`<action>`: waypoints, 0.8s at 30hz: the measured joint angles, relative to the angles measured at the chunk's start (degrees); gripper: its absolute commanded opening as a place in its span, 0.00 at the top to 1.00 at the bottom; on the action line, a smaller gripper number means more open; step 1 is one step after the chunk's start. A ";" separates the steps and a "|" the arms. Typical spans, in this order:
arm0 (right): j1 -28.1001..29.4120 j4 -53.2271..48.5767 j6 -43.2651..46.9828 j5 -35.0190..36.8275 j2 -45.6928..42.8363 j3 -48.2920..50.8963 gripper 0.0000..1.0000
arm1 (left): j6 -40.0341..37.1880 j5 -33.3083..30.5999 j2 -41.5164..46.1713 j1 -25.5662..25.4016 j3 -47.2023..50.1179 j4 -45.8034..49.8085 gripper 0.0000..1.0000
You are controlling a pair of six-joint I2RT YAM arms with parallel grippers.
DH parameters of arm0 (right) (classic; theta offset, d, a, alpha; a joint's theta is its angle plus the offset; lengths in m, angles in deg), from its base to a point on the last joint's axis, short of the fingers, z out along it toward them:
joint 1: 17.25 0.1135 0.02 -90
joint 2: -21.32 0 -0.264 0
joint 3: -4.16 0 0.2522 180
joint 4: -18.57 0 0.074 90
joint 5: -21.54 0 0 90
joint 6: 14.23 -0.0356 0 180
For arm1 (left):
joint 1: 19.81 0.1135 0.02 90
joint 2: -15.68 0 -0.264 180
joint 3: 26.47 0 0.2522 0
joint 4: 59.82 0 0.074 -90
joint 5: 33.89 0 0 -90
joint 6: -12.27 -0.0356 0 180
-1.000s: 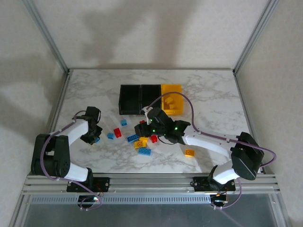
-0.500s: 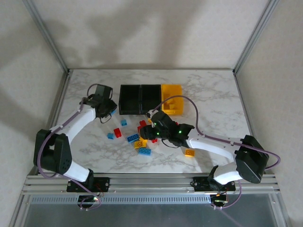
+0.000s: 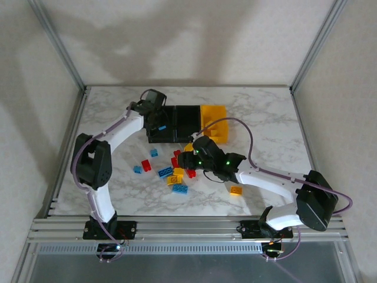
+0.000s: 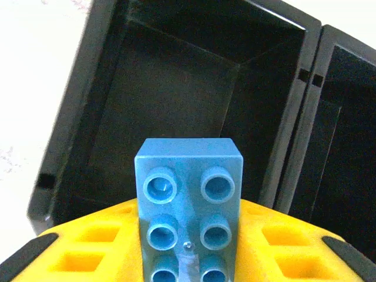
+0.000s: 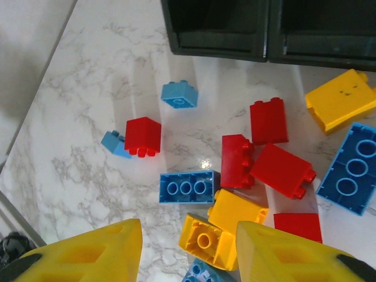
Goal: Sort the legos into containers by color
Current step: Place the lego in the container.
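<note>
Jaws of my left gripper pinch a light blue brick over the open leftmost black bin. My right gripper hangs half open and holding nothing above the loose legos scattered on the marble table, just before the bins.

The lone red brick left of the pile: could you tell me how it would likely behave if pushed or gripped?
The red brick looks like hard moulded plastic, so probably stiff and light. With flat faces on the glossy marble table, it would likely slide rather than roll. Its smooth sides might slip unless gripped squarely.
</note>
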 measured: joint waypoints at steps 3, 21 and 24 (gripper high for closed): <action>-0.09 -0.07 -0.72 0.31 -0.22 0.31 0.54 | -1.14 -1.25 -2.67 -0.52 -3.43 1.62 0.64; -0.63 -0.83 -0.94 2.40 -3.58 1.14 0.54 | -2.21 -4.98 -8.90 -0.52 -6.36 4.50 0.56; -0.74 -1.33 -1.11 2.71 -4.15 1.16 0.53 | -2.21 -5.05 -8.72 -0.52 -6.51 4.50 0.55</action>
